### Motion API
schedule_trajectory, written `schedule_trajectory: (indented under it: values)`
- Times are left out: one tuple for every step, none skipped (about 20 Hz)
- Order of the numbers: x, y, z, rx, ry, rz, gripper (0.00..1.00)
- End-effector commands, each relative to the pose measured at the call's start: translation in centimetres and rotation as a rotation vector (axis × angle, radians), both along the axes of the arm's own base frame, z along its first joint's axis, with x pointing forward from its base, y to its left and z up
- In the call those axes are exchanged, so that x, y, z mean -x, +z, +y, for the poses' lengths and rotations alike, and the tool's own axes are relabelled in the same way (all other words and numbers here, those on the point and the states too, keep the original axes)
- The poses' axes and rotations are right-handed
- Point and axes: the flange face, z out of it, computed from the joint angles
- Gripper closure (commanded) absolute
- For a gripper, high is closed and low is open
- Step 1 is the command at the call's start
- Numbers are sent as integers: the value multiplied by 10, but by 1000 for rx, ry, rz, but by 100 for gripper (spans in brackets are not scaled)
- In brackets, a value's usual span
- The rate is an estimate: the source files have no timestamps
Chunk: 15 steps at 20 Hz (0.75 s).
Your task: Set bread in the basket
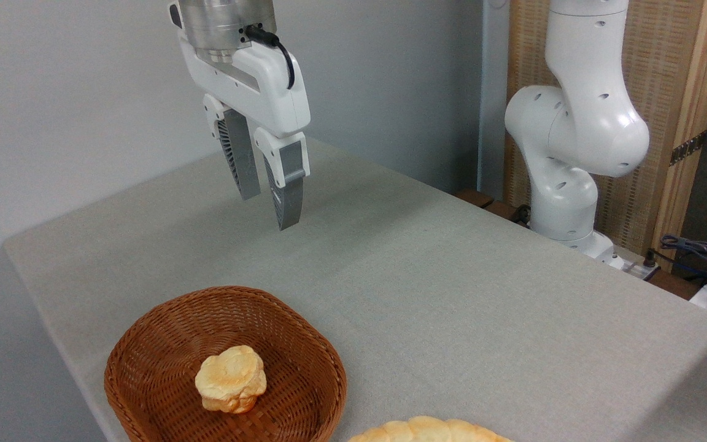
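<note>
The bread, a small golden-orange bun with a lumpy top, lies inside the brown woven basket at the lower left of the table. My gripper hangs high above the table, up and behind the basket, well clear of the bun. Its two grey fingers point down with a wide gap between them and hold nothing.
A larger pale-yellow scalloped loaf peeks in at the bottom edge, right of the basket. The arm's white base stands off the table's far right side, with cables beside it. The grey table edge runs close along the left.
</note>
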Motion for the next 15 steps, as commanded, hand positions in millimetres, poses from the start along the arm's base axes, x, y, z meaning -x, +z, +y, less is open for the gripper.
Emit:
schedule_trajectory:
  values:
    - [7, 3, 4, 11, -14, 6, 0]
    - [7, 3, 4, 11, -12, 7, 0]
    - [7, 3, 5, 8, -6, 8, 0]
    - [7, 3, 5, 6, -5, 8, 0]
    - [7, 4, 5, 5, -3, 7, 0]
    - [7, 5, 6, -1, -3, 3, 0]
    - [7, 7, 7, -16, -1, 0, 0]
    - [6, 6, 9, -40, 2, -2, 0]
    - [7, 7, 10, -47, 2, -4, 0]
    - [6, 7, 10, -54, 2, -4, 0]
    - [6, 7, 10, -53, 2, -4, 0]
    - [6, 7, 10, -53, 2, -4, 0]
    - [6, 7, 10, -54, 2, -4, 0]
    - [6, 7, 10, -54, 2, -4, 0]
    - [6, 7, 10, -53, 2, -3, 0]
